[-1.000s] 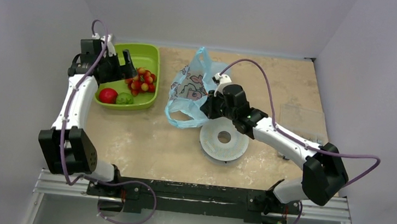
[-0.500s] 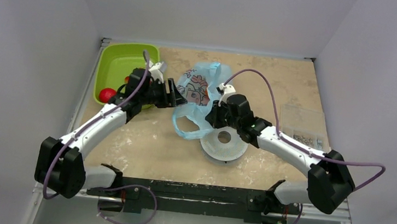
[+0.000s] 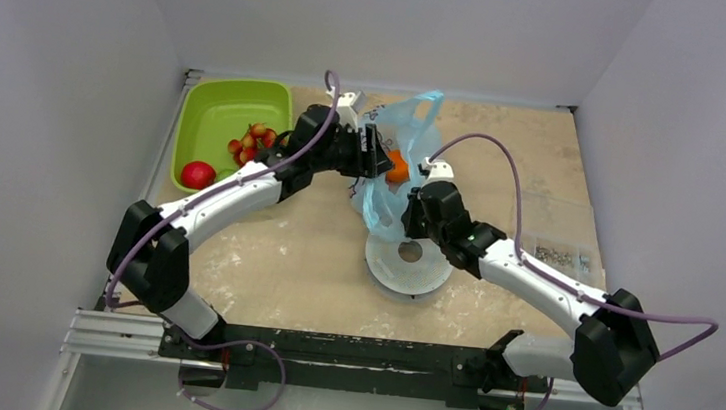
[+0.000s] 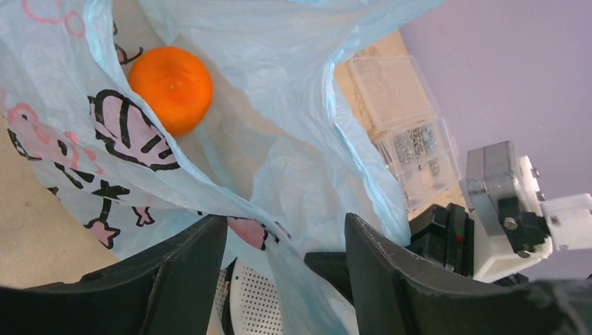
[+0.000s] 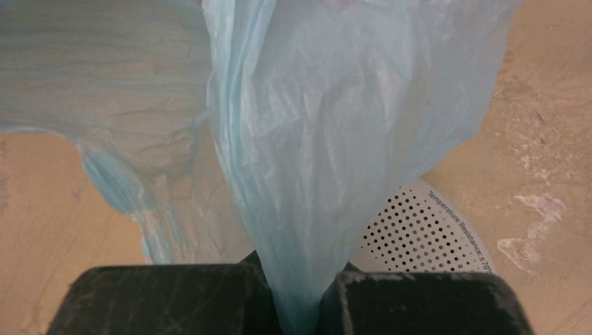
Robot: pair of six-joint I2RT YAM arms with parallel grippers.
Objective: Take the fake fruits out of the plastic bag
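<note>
Plastic bag [image 5: 314, 139] in right end effector [image 5: 297, 293]

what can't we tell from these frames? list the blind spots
- More fruit in the plastic bag besides the orange: folds hide the bottom in the left wrist view; the right wrist view shows only plastic.
- Near right corner of the green tray: the left arm covers it in the top view.
- Small parts in the clear box: too small to identify in any view.
</note>
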